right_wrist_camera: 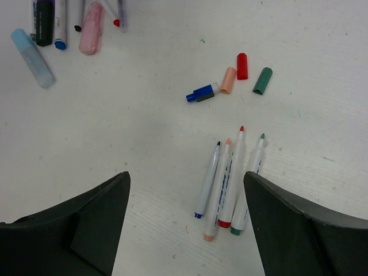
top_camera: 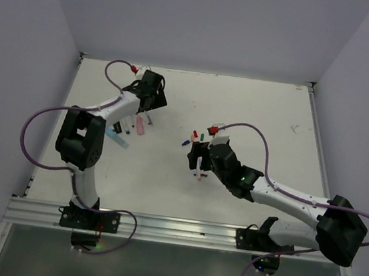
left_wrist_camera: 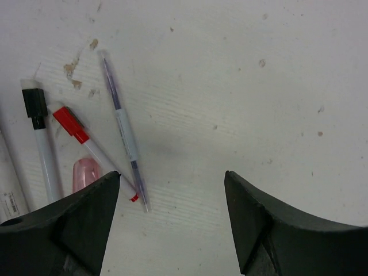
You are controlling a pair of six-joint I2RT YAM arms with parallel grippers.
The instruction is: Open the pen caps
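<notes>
Four uncapped white pens with blue, orange, red and green tips lie side by side below my right gripper, which is open and empty. Their loose pen caps lie beyond them: blue, orange, red, green. My left gripper is open and empty over bare table. To its left lie a slim purple pen, a pen with a red cap, a pen with a black cap and a pink highlighter. In the top view the left gripper hangs over that cluster and the right gripper sits mid-table.
A light blue highlighter, a black marker and the pink highlighter lie at the far left of the right wrist view. White walls close in the table on three sides. Purple cables loop beside both arms.
</notes>
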